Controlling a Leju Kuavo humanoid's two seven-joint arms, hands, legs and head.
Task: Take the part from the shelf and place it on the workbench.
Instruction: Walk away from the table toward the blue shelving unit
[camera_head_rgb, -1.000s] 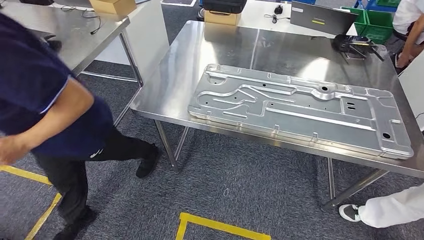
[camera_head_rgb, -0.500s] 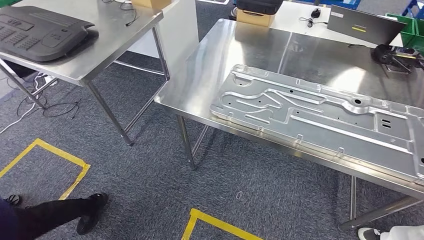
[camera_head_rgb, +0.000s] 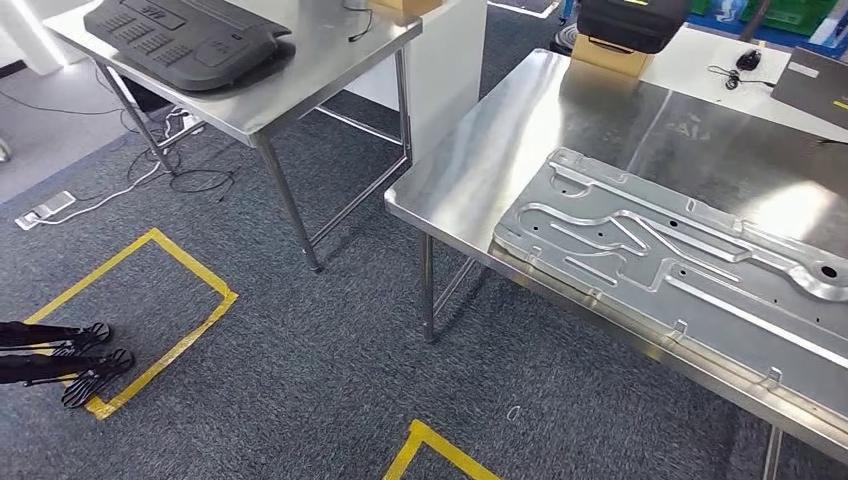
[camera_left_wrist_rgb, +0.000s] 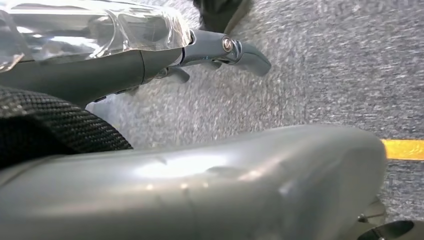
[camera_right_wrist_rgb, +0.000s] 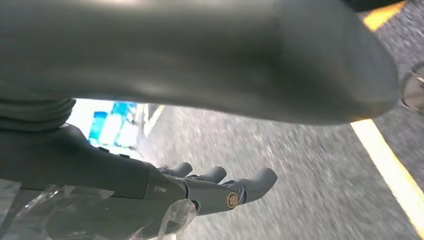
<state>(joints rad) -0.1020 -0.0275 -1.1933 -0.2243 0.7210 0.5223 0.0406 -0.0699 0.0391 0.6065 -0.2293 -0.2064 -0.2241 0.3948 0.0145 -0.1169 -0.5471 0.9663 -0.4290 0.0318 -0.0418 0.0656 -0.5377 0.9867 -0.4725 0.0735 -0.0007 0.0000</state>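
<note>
Grey carpet (camera_head_rgb: 300, 380) marked with yellow tape (camera_head_rgb: 150, 310) spreads beneath two steel benches. On the nearer bench (camera_head_rgb: 480, 160), to our right, the large pressed metal part (camera_head_rgb: 680, 270) lies flat, one long side close to the front edge. The farther bench (camera_head_rgb: 310, 50), on the left, carries a black moulded panel (camera_head_rgb: 190, 40). Another robot's black feet (camera_head_rgb: 85, 360) stand on the tape at the far left. Our left hand (camera_left_wrist_rgb: 215, 50) hangs over the carpet, its fingers (camera_left_wrist_rgb: 250, 52) straight and holding nothing; our right hand (camera_right_wrist_rgb: 210, 187) hangs likewise, fingers (camera_right_wrist_rgb: 255, 182) extended side by side, nothing in them.
</note>
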